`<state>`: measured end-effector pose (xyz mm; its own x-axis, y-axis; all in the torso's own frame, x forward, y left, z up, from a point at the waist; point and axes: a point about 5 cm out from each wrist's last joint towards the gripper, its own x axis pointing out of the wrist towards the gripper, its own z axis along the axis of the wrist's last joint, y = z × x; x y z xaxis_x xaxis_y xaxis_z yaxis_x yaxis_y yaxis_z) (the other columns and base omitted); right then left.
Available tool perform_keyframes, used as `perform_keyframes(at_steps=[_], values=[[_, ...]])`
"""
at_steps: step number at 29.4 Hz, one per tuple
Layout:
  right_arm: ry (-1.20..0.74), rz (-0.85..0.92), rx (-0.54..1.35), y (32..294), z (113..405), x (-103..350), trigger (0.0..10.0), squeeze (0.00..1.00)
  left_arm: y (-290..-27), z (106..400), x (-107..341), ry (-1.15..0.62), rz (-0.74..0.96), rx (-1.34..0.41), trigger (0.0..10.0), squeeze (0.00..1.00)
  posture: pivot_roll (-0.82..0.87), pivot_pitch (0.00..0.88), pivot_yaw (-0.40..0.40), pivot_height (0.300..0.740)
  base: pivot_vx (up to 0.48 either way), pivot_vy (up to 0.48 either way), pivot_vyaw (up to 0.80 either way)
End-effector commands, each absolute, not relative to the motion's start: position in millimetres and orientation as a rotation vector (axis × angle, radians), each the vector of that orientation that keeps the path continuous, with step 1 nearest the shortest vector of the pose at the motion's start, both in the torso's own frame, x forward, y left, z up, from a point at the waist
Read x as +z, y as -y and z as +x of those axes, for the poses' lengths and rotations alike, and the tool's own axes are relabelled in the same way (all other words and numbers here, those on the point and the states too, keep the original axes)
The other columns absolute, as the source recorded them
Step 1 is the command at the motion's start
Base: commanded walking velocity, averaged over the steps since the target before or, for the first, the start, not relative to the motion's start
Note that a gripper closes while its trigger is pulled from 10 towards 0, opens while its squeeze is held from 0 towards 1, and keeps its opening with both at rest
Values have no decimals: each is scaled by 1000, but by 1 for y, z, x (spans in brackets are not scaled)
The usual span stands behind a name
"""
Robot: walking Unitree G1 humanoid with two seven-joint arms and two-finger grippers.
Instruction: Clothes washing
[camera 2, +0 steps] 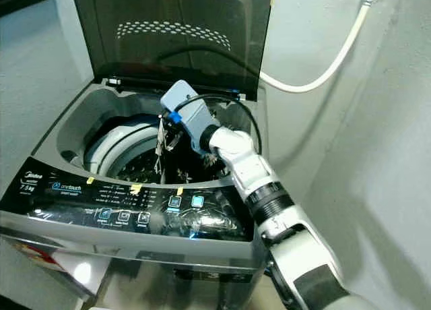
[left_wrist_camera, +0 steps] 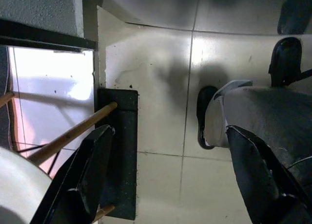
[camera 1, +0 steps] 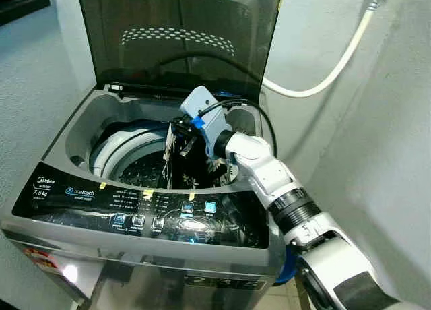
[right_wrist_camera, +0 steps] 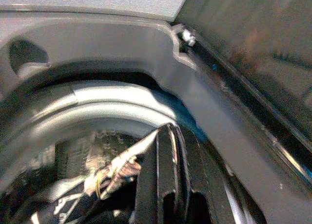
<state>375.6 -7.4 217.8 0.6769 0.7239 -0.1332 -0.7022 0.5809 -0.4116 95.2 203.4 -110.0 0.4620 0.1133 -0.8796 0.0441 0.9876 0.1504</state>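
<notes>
A grey top-loading washing machine (camera 1: 75, 125) stands before me with its dark lid (camera 1: 182, 34) raised. My right gripper (camera 1: 183, 136) reaches over the open drum (camera 1: 131, 163) and is shut on a dark garment with a pale pattern (camera 1: 195, 170). The garment hangs from the fingers down into the drum, close to its right rim. In the right wrist view the black fingers (right_wrist_camera: 161, 185) press together on the cloth (right_wrist_camera: 112, 175) above the drum's ring. My left gripper (left_wrist_camera: 169, 131) hangs open over the tiled floor, holding nothing.
The control panel (camera 1: 135, 203) runs along the machine's front edge. A white hose (camera 1: 340, 57) curves across the wall at the right. Below the left arm lie pale floor tiles (left_wrist_camera: 156, 68), a black mat (left_wrist_camera: 122, 151), wooden sticks (left_wrist_camera: 73, 131) and a grey leg with a black shoe (left_wrist_camera: 204, 117).
</notes>
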Motion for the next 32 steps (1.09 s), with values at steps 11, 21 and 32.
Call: perform_keyframes(at_steps=[11, 21, 32], values=[[-137, -762, 874, -17, 374, 188, 10000, 0, -176, 67, -119, -1168, 99, -4, 10000, 0, 196, 0, -116, 740, 0, 0, 0], [-186, -768, 797, -29, 374, 181, 10000, 0, -175, 61, -120, -1176, 105, -10, 10000, 0, 196, 0, -120, 740, 0, 0, 0], [-249, -655, 672, -14, 387, 197, 10000, 0, -164, 43, -121, -1173, 94, -20, 10000, 0, 218, 136, -140, 740, 0, 0, 0]])
